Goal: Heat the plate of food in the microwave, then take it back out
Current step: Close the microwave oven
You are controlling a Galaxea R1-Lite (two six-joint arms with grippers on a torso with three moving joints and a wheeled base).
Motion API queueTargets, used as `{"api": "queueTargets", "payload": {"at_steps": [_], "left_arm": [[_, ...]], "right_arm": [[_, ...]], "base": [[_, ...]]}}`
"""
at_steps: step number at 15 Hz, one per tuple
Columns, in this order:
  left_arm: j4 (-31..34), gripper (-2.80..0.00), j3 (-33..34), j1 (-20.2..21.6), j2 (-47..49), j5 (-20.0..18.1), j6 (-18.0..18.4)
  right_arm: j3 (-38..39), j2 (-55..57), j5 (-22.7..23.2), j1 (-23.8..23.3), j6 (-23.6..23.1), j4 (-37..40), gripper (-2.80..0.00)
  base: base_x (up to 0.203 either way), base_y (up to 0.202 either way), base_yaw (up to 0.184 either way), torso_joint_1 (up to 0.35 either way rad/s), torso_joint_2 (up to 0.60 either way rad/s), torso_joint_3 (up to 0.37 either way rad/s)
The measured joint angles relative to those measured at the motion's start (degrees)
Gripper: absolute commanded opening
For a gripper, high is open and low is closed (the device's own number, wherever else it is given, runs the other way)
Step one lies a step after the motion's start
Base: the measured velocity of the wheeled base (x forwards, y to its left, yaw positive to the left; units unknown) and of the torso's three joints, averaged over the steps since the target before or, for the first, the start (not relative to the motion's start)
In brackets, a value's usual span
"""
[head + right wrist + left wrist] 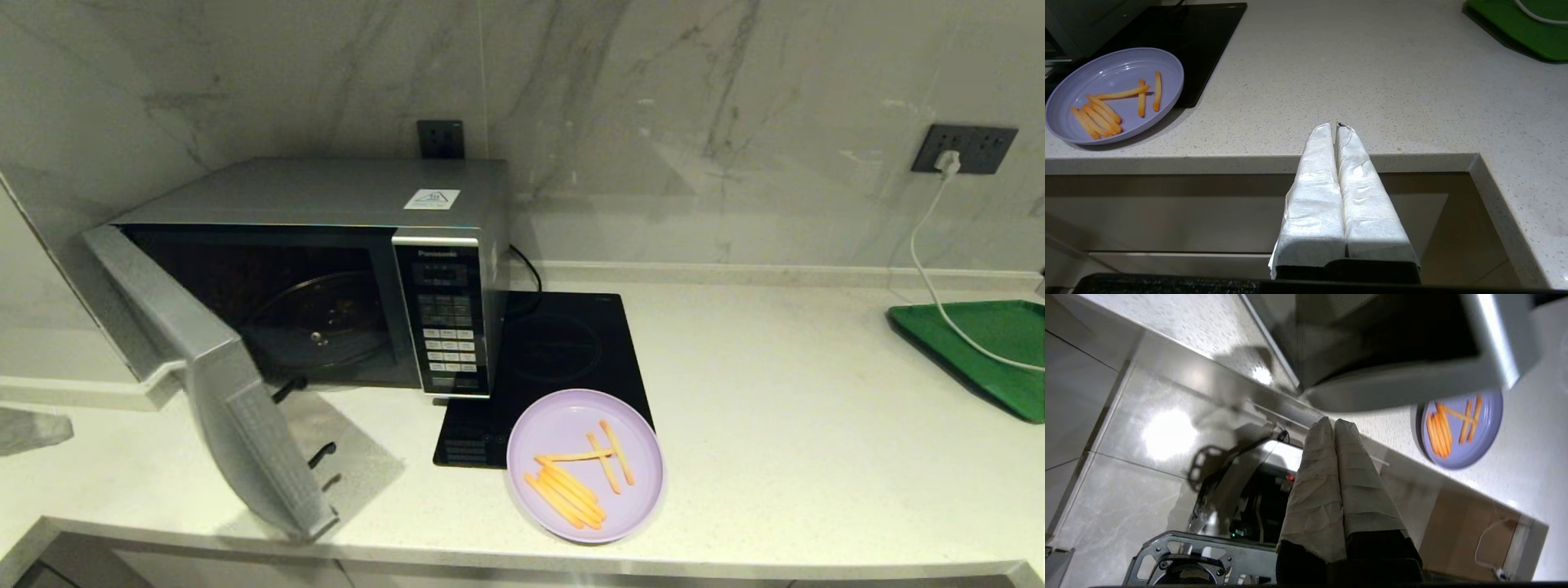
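The plate of food (584,464), a lilac plate with several orange fry sticks, rests at the counter's front edge, half on the black hob; it also shows as the plate (1114,94) and the plate (1461,428). The silver microwave (326,196) stands at the back left with its door (220,392) swung wide open and its glass turntable (322,322) bare. My left gripper (1329,421) is shut and empty, raised above the counter's front, left of the open door. My right gripper (1333,126) is shut and empty, at the counter's front edge, right of the plate. Only my left gripper's tips show in the head view, at its left edge.
A black induction hob (555,359) lies right of the microwave. A green tray (988,343) sits at the far right with a white cable (931,261) running onto it from a wall socket. Bare counter (784,408) lies between plate and tray.
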Motion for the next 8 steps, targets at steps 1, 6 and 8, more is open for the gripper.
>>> {"api": "queueTargets", "payload": {"at_steps": [1, 6, 8], "left_arm": [[-0.1, -2.80, 0.9, -1.1, -0.4, 0.0, 0.0], [-9.8, -2.80, 6.7, -7.7, -0.6, 2.9, 0.3], [-19.1, -2.80, 11.4, -13.5, 0.1, 9.6, 0.8]], "right_arm": [[0.0, 0.0, 0.0, 0.0, 0.0, 0.0, -2.80], [0.0, 0.0, 0.0, 0.0, 0.0, 0.0, -2.80], [0.0, 0.0, 0.0, 0.0, 0.0, 0.0, -2.80]], "base": [[0.000, 0.000, 0.000, 0.000, 0.00, 0.000], [0.000, 0.000, 0.000, 0.000, 0.00, 0.000], [0.000, 0.000, 0.000, 0.000, 0.00, 0.000]]}}
